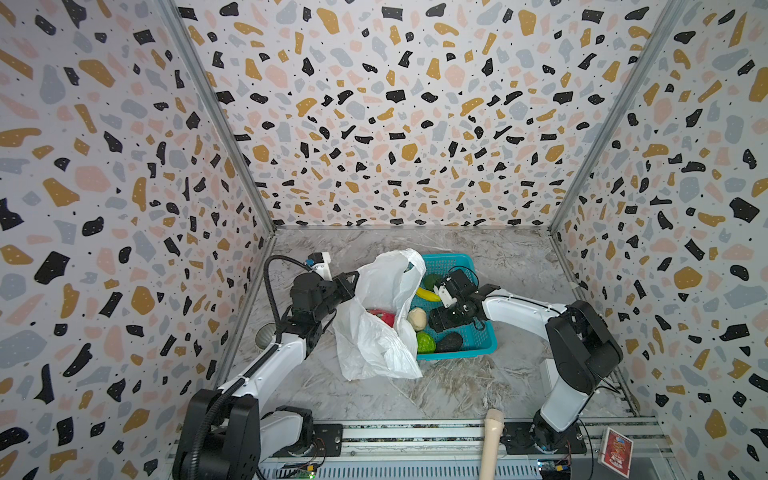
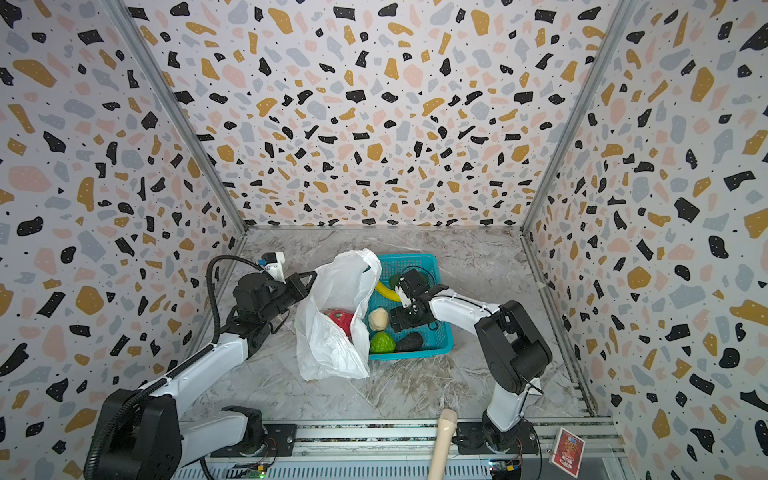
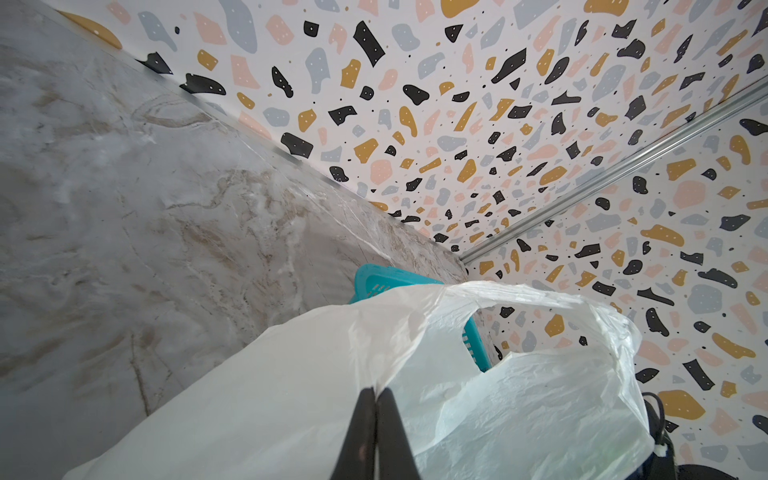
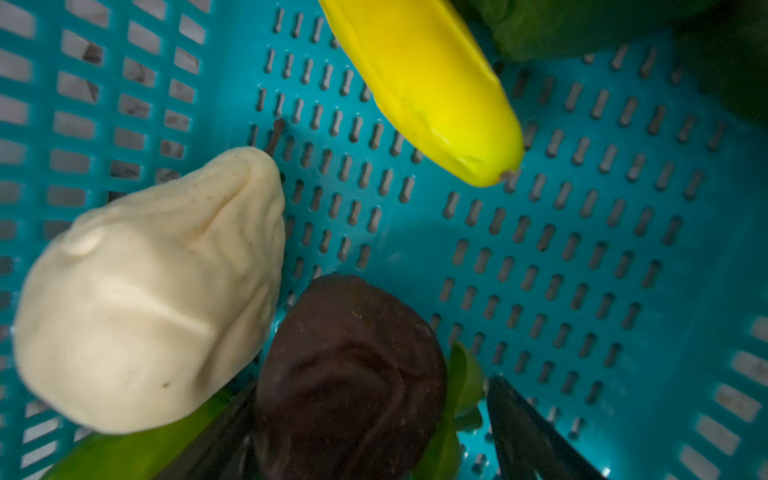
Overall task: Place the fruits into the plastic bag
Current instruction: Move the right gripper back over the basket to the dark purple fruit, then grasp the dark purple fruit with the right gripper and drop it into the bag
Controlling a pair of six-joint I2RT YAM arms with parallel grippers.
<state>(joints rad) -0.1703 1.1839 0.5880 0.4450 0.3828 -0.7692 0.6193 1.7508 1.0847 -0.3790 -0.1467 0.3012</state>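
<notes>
The white plastic bag [image 1: 374, 345] stands open left of the teal basket [image 1: 484, 343], with a red fruit [image 1: 385, 318] inside it. My left gripper [image 1: 353, 280] is shut on the bag's edge [image 3: 376, 392] and holds it up. In the basket lie a yellow banana [image 4: 424, 91], a beige lumpy piece [image 4: 145, 291], a bumpy light-green ball [image 1: 426, 343], a dark green fruit [image 1: 432, 280] and a blackish oval [image 4: 349, 374]. My right gripper [image 4: 372, 386] reaches into the basket, open, one finger on each side of a dark brown-purple fruit with green leaves; one finger stands apart from it.
A beige handle [image 1: 491, 436] and a red card box [image 1: 615, 451] lie at the front rail. A metal can [image 1: 264, 336] stands by the left wall. Patterned walls close in three sides of the marble floor [image 1: 457, 386].
</notes>
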